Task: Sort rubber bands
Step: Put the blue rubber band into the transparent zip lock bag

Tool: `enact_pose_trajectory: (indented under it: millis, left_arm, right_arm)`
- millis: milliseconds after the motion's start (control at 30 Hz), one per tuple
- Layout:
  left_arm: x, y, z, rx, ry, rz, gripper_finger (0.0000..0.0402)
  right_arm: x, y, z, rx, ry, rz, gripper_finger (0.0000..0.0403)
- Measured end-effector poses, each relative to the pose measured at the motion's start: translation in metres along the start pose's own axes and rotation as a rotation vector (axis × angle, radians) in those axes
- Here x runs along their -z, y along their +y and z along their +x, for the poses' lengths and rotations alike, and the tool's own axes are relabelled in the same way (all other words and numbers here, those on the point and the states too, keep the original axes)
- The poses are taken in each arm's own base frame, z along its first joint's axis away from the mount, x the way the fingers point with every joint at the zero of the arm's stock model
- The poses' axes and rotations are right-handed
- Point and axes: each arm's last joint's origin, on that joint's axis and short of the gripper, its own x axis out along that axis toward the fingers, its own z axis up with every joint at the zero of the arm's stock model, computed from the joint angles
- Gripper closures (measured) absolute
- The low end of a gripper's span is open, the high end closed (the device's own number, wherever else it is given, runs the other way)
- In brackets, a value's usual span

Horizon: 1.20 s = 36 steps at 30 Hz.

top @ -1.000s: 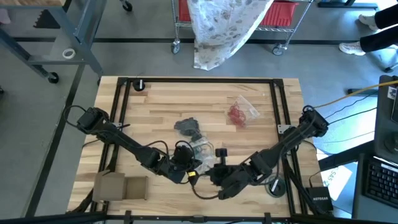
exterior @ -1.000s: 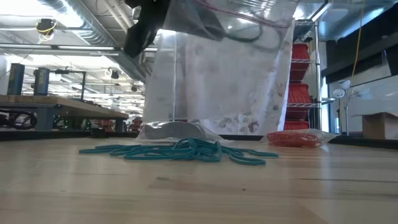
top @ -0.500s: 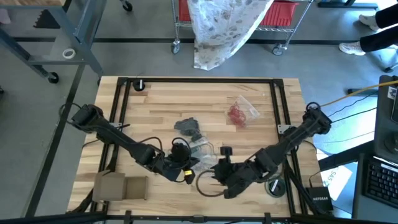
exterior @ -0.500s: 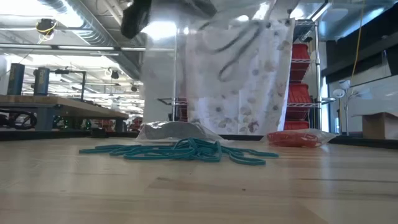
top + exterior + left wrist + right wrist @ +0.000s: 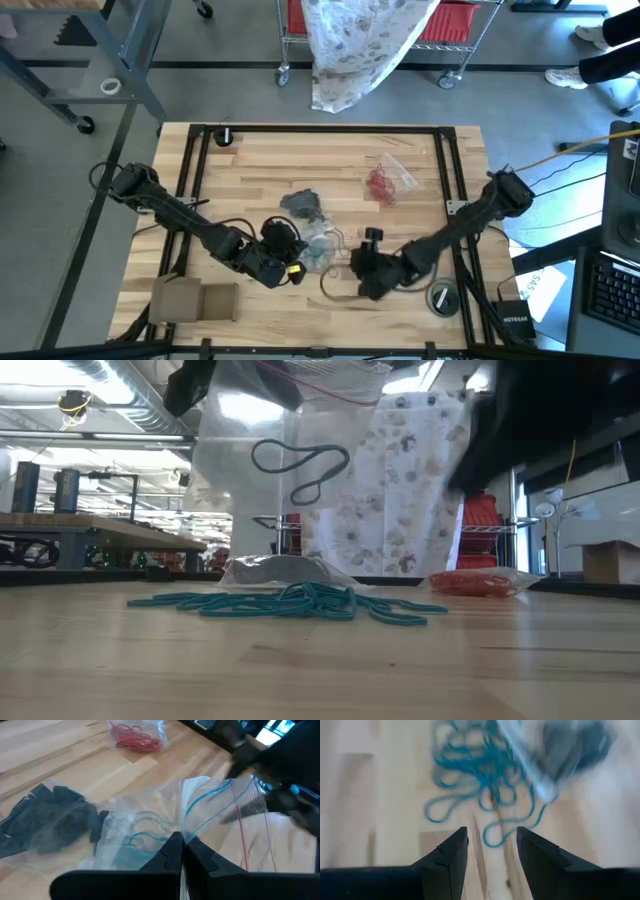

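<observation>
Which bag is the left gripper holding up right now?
The clear bag with a few teal bands inside, pinched by the left gripper. The red-band bag and dark-band bag lie on the table.

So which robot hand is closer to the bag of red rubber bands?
The right one. The right end effector sits just below the bag of red rubber bands in the high view; the left end effector is farther away, clamping a clear bag.

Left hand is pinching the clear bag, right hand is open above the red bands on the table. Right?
Not quite. The bands under the open right hand are teal, as the right wrist view shows. The red bands sit bagged, farther off. The left hand does pinch the clear bag.
</observation>
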Motion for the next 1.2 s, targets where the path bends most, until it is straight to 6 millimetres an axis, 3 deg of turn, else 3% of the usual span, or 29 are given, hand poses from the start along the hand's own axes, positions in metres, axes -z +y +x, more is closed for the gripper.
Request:
enact_pose_trajectory:
  millis: [167, 400, 933, 1067, 1200]
  left_arm:
    - [0.000, 0.000, 0.000, -0.002, 0.000, 0.006, 0.0401]
    - [0.000, 0.001, 0.000, -0.003, 0.001, 0.015, 0.0401]
    - [0.000, 0.000, 0.000, 0.002, -0.001, 0.030, 0.0401]
    - [0.000, -0.001, 0.000, 0.004, -0.002, 0.029, 0.0401]
    - [0.000, -0.001, 0.000, 0.006, -0.003, 0.027, 0.0401]
  right_arm:
    - [0.018, -0.029, 0.039, -0.040, -0.031, 0.252, 0.0240]
    - [0.031, -0.057, 0.060, -0.052, -0.010, 0.476, 0.0239]
    - [0.037, -0.046, 0.098, 0.003, -0.094, 0.468, 0.0243]
    - [0.039, -0.045, 0.103, 0.054, -0.074, 0.418, 0.0283]
    - [0.038, -0.044, 0.104, 0.058, -0.061, 0.364, 0.0371]
